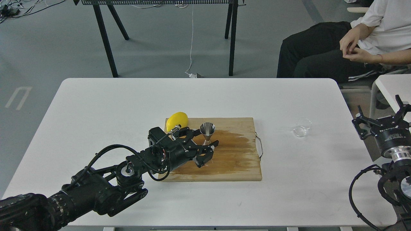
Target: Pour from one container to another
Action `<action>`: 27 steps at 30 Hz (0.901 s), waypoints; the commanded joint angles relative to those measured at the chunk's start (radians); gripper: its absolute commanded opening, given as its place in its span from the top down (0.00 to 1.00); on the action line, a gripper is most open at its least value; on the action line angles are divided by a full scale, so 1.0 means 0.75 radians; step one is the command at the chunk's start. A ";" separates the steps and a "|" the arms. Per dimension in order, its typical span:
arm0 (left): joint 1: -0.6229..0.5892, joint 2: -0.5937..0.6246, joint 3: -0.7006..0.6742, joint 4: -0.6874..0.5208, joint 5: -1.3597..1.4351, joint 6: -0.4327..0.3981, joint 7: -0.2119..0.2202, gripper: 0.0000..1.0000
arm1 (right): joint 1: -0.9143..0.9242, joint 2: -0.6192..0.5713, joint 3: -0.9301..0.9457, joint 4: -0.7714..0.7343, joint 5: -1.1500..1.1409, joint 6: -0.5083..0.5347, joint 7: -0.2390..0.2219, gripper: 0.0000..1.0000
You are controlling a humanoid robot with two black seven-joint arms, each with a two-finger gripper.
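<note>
The steel jigger (207, 130) stands upright on the wooden cutting board (237, 166), near its middle. My left gripper (208, 153) lies low over the board just in front of the jigger, open, with its upper finger (214, 143) close beside the jigger's upper cup and nothing held. The clear glass cup (302, 127) sits on the white table (96, 106) to the right of the board. My right gripper (380, 120) hovers past the table's right edge, open and empty, a short way right of the cup.
A yellow lemon (177, 121) rests at the board's back left corner, right behind my left wrist. A dark wet patch (236, 139) spreads over the board's middle. A metal handle (259, 146) sticks out on its right side. A seated person (362, 45) is at the back right.
</note>
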 commanded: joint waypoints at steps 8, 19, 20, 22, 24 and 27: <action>0.133 0.342 -0.139 -0.474 0.000 -0.014 -0.015 0.28 | 0.031 -0.095 0.000 -0.054 -0.001 0.000 0.000 0.00; 0.119 0.502 -0.215 -0.577 -0.357 0.000 -0.131 0.17 | 0.025 -0.203 0.000 -0.059 -0.001 0.000 -0.002 0.00; 0.111 0.502 -0.231 -0.577 -0.464 -0.008 -0.172 0.15 | 0.027 -0.205 0.002 -0.061 0.003 0.000 -0.014 0.00; 0.094 0.504 -0.272 -0.575 -0.682 -0.038 -0.233 0.12 | 0.027 -0.209 0.006 -0.050 0.027 0.000 -0.020 0.00; 0.084 0.504 -0.321 -0.573 -0.887 -0.108 -0.250 0.11 | 0.017 -0.209 -0.008 -0.048 0.103 0.000 -0.033 0.00; 0.080 0.502 -0.437 -0.570 -1.147 -0.222 -0.252 0.07 | 0.000 -0.207 -0.020 -0.044 0.215 0.000 -0.075 0.00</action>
